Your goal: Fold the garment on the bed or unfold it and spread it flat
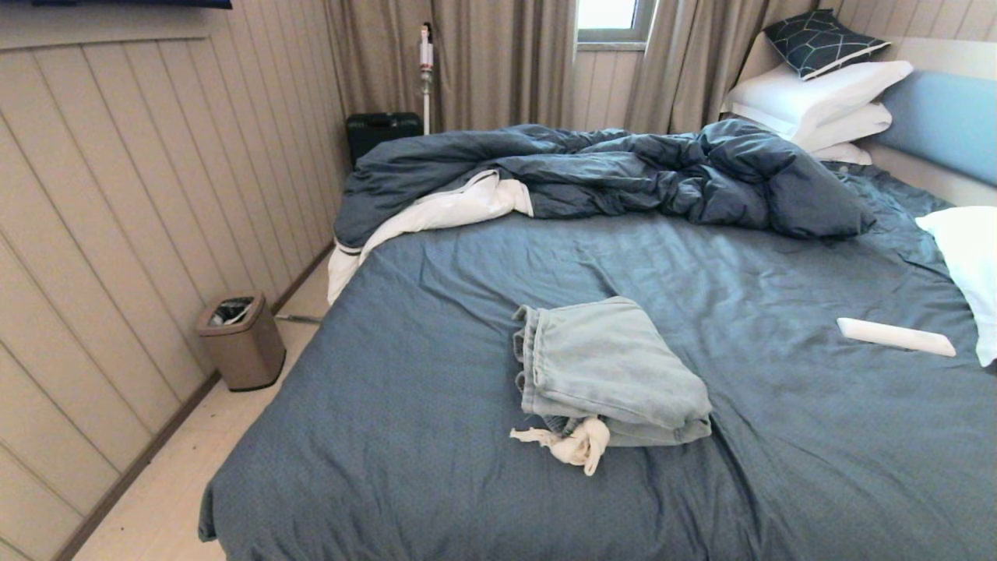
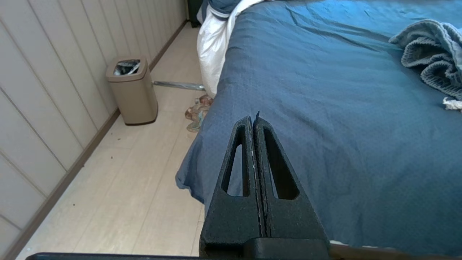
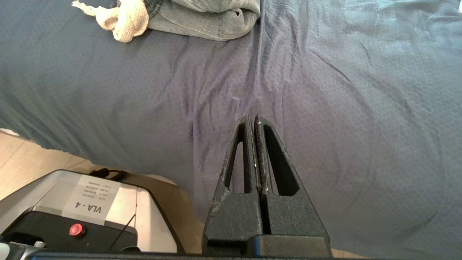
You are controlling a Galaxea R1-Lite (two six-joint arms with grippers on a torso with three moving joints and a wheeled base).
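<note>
The pale light-blue denim shorts (image 1: 607,370) lie folded in a neat stack on the slate-blue sheet of the bed (image 1: 436,389), near its middle. Their gathered waistband (image 2: 422,57) faces left and a knotted cream drawstring (image 1: 576,446) sticks out at the near edge. The folded edge and drawstring also show in the right wrist view (image 3: 202,18). My left gripper (image 2: 253,119) hangs shut and empty over the bed's near left corner. Over the near edge of the bed, the right gripper (image 3: 252,119) is shut and empty too. Neither arm shows in the head view.
A rumpled dark blue duvet (image 1: 623,171) lies across the far half. White pillows (image 1: 818,101) and a patterned cushion (image 1: 822,39) are stacked at the headboard (image 1: 946,121). A white remote (image 1: 896,336) lies to the right. A beige bin (image 1: 241,341) stands on the floor to the left.
</note>
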